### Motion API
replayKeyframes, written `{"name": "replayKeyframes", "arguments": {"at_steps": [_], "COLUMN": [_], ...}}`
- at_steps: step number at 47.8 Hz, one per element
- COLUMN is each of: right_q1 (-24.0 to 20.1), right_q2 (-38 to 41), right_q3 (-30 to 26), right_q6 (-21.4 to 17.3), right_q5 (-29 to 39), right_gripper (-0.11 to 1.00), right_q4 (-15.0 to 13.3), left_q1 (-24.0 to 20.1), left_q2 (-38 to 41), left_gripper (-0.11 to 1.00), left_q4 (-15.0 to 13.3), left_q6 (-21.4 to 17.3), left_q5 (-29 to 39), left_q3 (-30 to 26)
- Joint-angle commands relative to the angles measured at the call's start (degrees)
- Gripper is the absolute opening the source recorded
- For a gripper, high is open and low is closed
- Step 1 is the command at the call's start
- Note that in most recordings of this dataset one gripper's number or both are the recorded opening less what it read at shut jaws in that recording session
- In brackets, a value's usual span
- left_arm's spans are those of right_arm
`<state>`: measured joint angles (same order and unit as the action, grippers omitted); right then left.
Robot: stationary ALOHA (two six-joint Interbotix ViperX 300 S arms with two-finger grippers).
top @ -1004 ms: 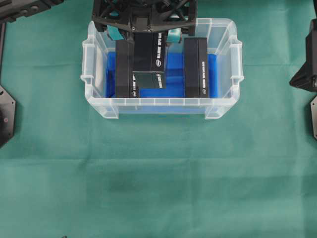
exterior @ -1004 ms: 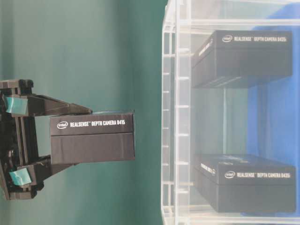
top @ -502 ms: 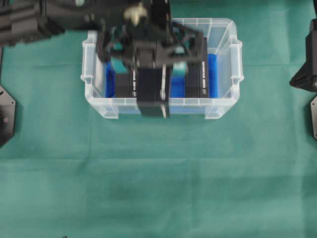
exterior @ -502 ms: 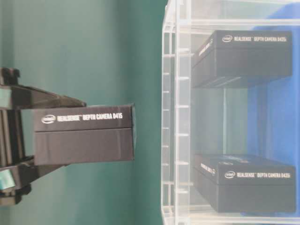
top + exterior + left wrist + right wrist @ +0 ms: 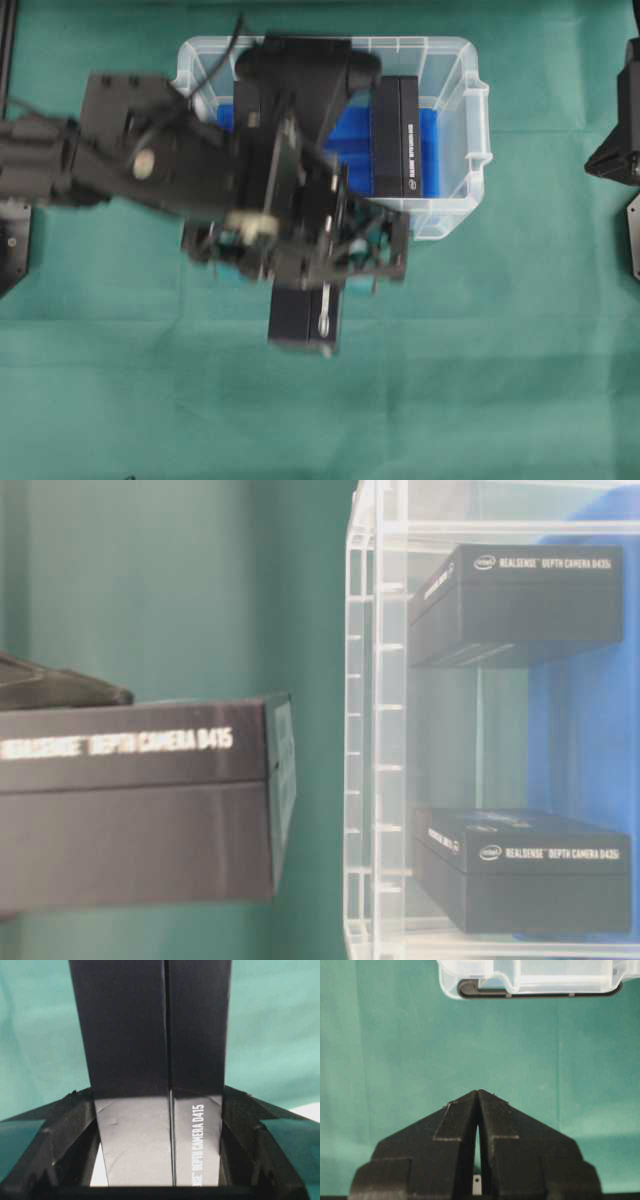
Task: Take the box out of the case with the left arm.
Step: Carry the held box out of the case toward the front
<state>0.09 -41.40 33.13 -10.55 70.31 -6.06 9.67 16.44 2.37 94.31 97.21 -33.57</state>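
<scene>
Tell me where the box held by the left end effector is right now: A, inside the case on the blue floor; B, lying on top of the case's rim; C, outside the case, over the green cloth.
C: the overhead view shows the box clamped in the left end effector over the green cloth, clear of the case.

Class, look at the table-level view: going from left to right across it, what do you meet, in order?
The held black box, gripped by the left gripper → a strip of green cloth → the clear wall of the case → the two black boxes inside it, one upper, one lower.
</scene>
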Motion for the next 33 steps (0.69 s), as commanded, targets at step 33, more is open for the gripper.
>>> {"name": "replayKeyframes", "arguments": {"at_steps": [33], "right_q1": [0.1], "right_q2": [-0.1], "right_q3": [-0.7], "right_q6": [-0.1], "right_q5": [-0.1], "right_gripper": [0.03], "right_q4": [0.0], "left_q1": [4.5], "left_q2": [-3.8], "left_gripper": [0.61], "left_q4": [0.7], "left_q6": [5.1], "left_q5": [-2.0], "left_q3": [2.3]}}
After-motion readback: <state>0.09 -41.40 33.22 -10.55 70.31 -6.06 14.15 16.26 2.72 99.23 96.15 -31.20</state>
